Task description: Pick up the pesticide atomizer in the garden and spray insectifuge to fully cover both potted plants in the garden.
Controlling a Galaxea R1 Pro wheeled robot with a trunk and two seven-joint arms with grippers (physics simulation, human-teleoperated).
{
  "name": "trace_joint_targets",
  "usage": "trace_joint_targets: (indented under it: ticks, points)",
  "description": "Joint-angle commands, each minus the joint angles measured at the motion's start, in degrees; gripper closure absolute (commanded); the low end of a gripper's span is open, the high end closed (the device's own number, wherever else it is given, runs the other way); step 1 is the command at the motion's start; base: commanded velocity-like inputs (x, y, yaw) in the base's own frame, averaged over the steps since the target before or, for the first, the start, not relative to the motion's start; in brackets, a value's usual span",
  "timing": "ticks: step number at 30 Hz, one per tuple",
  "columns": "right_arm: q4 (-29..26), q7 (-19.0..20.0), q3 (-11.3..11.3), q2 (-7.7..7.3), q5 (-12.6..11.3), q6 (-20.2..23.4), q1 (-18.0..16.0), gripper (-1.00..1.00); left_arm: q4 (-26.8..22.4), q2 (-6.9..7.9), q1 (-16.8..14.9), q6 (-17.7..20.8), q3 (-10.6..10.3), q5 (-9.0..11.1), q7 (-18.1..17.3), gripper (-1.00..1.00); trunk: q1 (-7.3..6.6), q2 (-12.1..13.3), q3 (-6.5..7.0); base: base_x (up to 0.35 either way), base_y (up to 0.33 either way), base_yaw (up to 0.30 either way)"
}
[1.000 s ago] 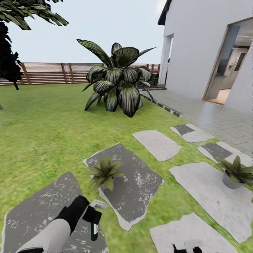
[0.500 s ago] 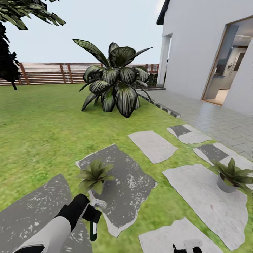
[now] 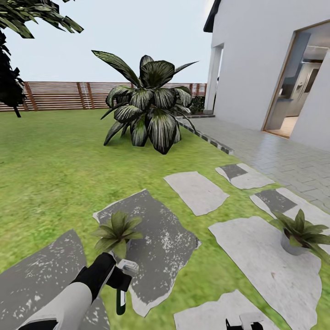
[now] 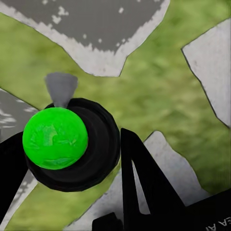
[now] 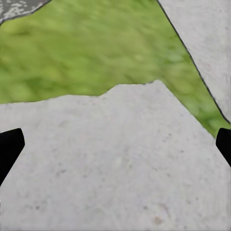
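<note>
Gripping the atomizer (image 3: pixel 121 293) (nozzle up), your left hand (image 3: pixel 115 278) hung just short of the near plant (image 3: pixel 115 230); your right hand's (image 5: pixel 115 144) fingers (image 5: pixel 8 149) were spread over a stone (image 5: pixel 115 178).

Left gripper (image 3: pixel 120 280) fingers hidden behind the pesticide atomizer (image 3: pixel 121 293) in the head view; label unreadable. Left wrist view: bottle seen end-on, body hidden behind its green top (image 4: pixel 55 138), one finger (image 4: pixel 144 183) cut by the frame edge. Right gripper (image 3: pixel 244 323) clipped at the head view's bottom edge; right wrist view catches just fingertips (image 5: pixel 9 147) at the side edges. Right potted plant (image 3: pixel 300 231) leaves run off frame. Grass blurred.
</note>
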Motion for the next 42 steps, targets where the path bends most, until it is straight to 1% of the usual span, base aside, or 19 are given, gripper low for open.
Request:
trace_joint_targets:
  ticks: [1, 3, 4, 9, 12, 14, 17, 19, 20, 21, 22, 23, 24, 29, 32, 34, 37, 42]
  points:
    - [0.08, -0.21, -0.33, 0.01, 0.62, -0.20, -0.05, -1.00, -0.15, 0.00, -0.06, 0.54, 0.46, -0.58, -0.46, 1.00, -0.01, -0.02, -0.05, 0.001, -0.001, 0.000]
    - [0.08, -0.21, -0.33, 0.01, 0.64, -0.21, -0.03, -1.00, -0.19, 0.20, -0.54, 1.61, 0.29, -0.55, -0.46, 1.00, -0.01, -0.02, -0.05, 0.000, 0.000, 0.000]
    - [0.08, -0.21, -0.33, 0.03, 0.64, -0.21, -0.03, -1.00, -0.17, 0.44, -1.34, 3.18, 0.19, -0.52, -0.46, 1.00, -0.01, -0.02, -0.05, 0.000, 0.000, 0.000]
    - [0.08, -0.21, -0.33, 0.06, 0.65, -0.20, -0.03, -1.00, -0.27, 1.02, -2.67, 7.64, 0.16, -0.64, -0.46, 1.00, -0.01, -0.02, -0.06, 0.000, 0.000, 0.004]
    - [0.08, -0.21, -0.33, 0.06, 0.65, -0.22, -0.03, -1.00, -0.19, 1.67, -4.02, 8.33, 0.14, -0.63, -0.46, 1.00, -0.01, -0.02, -0.10, 0.000, 0.000, 0.134]
    - [0.08, -0.21, -0.33, 0.06, 0.65, -0.27, -0.04, -1.00, -0.16, 2.36, -4.55, 8.58, 0.24, -0.49, -0.52, 1.00, -0.01, -0.02, -0.14, 0.000, 0.000, 0.233]
    - [0.08, -0.21, -0.33, 0.06, 0.65, -0.27, -0.02, -1.00, -0.16, 2.68, -4.77, 9.34, 0.23, -0.43, -0.59, 1.00, -0.01, -0.02, -0.21, 0.000, 0.000, 0.255]
    - [0.08, -0.21, -0.33, 0.06, 0.65, -0.28, -0.02, -1.00, -0.06, 2.91, -5.11, 9.81, 0.17, -0.45, -2.31, 1.00, -0.01, -0.02, -0.25, 0.000, 0.000, 0.262]
    - [0.08, -0.21, -0.33, 0.06, 0.65, -0.29, -0.01, -1.00, 0.00, 2.98, -5.19, 9.87, 0.15, -0.53, -3.81, 1.00, -0.01, -0.02, -0.28, 0.000, 0.000, 0.263]
    - [0.08, -0.21, -0.33, 0.06, 0.65, -0.29, -0.01, -1.00, 0.04, 3.09, -5.26, 9.93, 0.10, -0.69, -6.38, 1.00, -0.01, -0.02, -0.30, 0.000, 0.000, 0.264]
    - [0.08, -0.21, -0.33, 0.06, 0.65, -0.29, -0.01, -1.00, 0.02, 3.12, -5.28, 9.92, 0.09, -0.76, -7.15, 1.00, -0.01, -0.02, -0.32, 0.000, 0.000, 0.264]
    - [0.08, -0.21, -0.33, 0.06, 0.65, -0.29, -0.01, -1.00, -0.07, 3.35, -5.34, 9.91, 0.05, -1.40, -9.11, 1.00, -0.01, -0.02, -0.35, 0.000, 0.000, 0.264]
    - [0.08, -0.21, -0.33, 0.06, 0.65, -0.29, -0.01, -1.00, -0.10, 3.50, -5.35, 9.93, 0.04, -1.92, -9.59, 1.00, -0.01, -0.02, -0.37, 0.000, 0.000, 0.264]
    - [0.08, -0.21, -0.33, 0.06, 0.65, -0.29, -0.01, -1.00, -0.21, 3.92, -5.10, 9.97, 0.04, -4.97, -10.42, 1.00, -0.01, -0.02, -0.44, 0.000, 0.000, 0.260]
    - [0.08, -0.21, -0.33, 0.06, 0.65, -0.28, -0.01, -1.00, -0.17, 3.88, -4.91, 9.98, -0.03, -5.59, -10.47, 1.00, -0.01, -0.02, -0.45, 0.000, 0.000, 0.141]
    - [0.09, -0.23, -0.33, 0.08, 0.65, -0.27, -0.01, -1.00, -0.11, 3.83, -4.86, 9.98, -0.04, -6.46, -10.48, 1.00, -0.01, -0.02, -0.45, 0.025, 0.000, 0.027]
    - [0.11, -0.28, -0.33, 0.06, 0.71, -0.29, -0.01, -1.00, -0.08, 3.72, -4.85, 10.05, -0.03, -7.23, -10.48, 1.00, -0.01, -0.02, -0.45, 0.194, 0.000, 0.008]
    - [0.10, -0.30, -0.33, 0.06, 0.73, -0.29, -0.01, -1.00, -0.08, 3.68, -4.70, 10.07, -0.10, -7.51, -10.47, 1.00, -0.01, -0.02, -0.45, 0.299, 0.000, 0.001]
